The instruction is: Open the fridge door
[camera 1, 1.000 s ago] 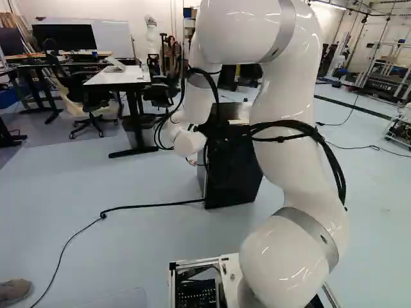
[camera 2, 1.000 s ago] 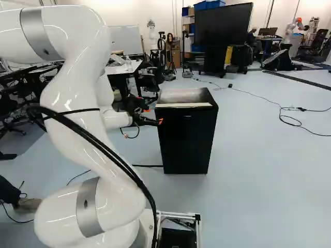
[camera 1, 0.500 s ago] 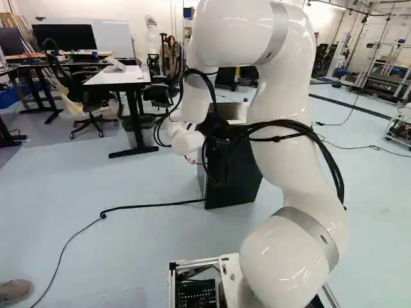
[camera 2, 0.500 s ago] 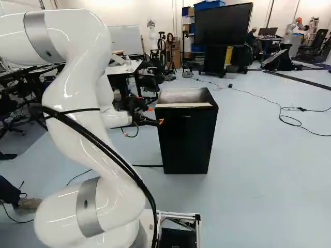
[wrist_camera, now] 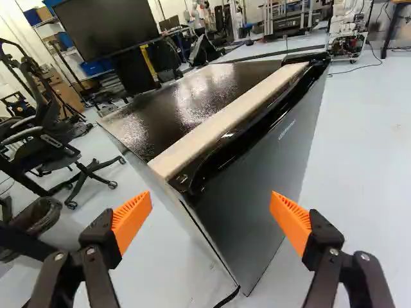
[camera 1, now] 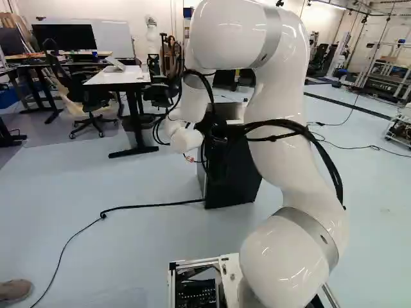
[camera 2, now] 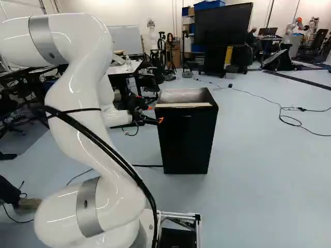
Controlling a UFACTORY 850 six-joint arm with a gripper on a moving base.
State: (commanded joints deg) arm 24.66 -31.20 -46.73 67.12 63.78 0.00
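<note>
In the right base view my gripper (camera 2: 155, 114) is beside the upper part of the small black fridge (camera 2: 187, 139), which stands upright on the floor. The left base view shows the fridge (camera 1: 234, 170) partly behind my arm. Seen from the wrist, the gripper (wrist_camera: 210, 217) is open, with its orange pads wide apart and nothing gripped. Ahead of it lies the fridge's black door (wrist_camera: 257, 176), its near side edge facing the space between the fingers. The door looks closed. A pale strip (wrist_camera: 221, 125) runs along the top behind the door's black upper edge.
A white-topped desk (camera 1: 119, 76) and an office chair (wrist_camera: 61, 151) stand beyond the fridge. A black cable (camera 1: 151, 206) crosses the floor to the fridge's foot. Farther back are a large screen (camera 2: 223, 25) and another robot (camera 2: 297, 25).
My arm's upper links have shifted slightly, leftward in the left base view and rightward and down in the right one. The gripper has barely moved. Base and fridge have stayed put.
</note>
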